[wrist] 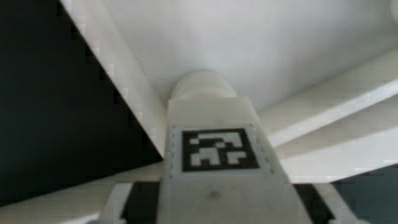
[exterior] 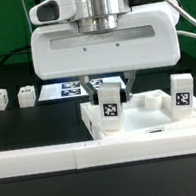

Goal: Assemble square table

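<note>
The dark fingers [exterior: 130, 79] of the gripper [exterior: 110, 88] flank a short white tagged block leg [exterior: 109, 106], clamped between them, upright at the corner of the white rimmed plastic square tabletop [exterior: 149, 119] on the exterior view's left; seating it, the step in hand, likely needs a firm pinch, then twisting.

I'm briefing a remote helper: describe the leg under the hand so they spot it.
Start at the white square tabletop in the foreground. At its corner toward the exterior view's left stands a tagged leg. Unlike the other upright leg, it stands directly beneath the hand.
</note>
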Controlling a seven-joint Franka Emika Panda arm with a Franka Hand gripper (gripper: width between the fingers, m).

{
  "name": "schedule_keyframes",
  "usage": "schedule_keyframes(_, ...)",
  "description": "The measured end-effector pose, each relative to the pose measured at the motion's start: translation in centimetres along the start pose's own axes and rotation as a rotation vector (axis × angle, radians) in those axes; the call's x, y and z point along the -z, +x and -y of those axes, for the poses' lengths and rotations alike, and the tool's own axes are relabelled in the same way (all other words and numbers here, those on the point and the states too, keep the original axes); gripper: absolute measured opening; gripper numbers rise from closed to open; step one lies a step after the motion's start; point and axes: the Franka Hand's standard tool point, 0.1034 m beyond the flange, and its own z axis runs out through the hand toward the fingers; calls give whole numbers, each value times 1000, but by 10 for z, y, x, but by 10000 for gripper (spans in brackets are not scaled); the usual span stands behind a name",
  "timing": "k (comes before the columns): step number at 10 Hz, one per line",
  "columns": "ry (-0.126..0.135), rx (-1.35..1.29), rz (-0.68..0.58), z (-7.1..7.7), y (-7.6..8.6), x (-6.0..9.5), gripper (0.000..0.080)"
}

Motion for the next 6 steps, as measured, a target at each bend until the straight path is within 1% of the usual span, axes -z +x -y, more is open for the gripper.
schedule_keyframes(3,-16,-470,1,-3,0,1,288)
schedule_keyframes(5,-23,-796,37,-3,-2,0,288)
schedule_keyframes(6,-17,-888,48,-3,-2,0,288)
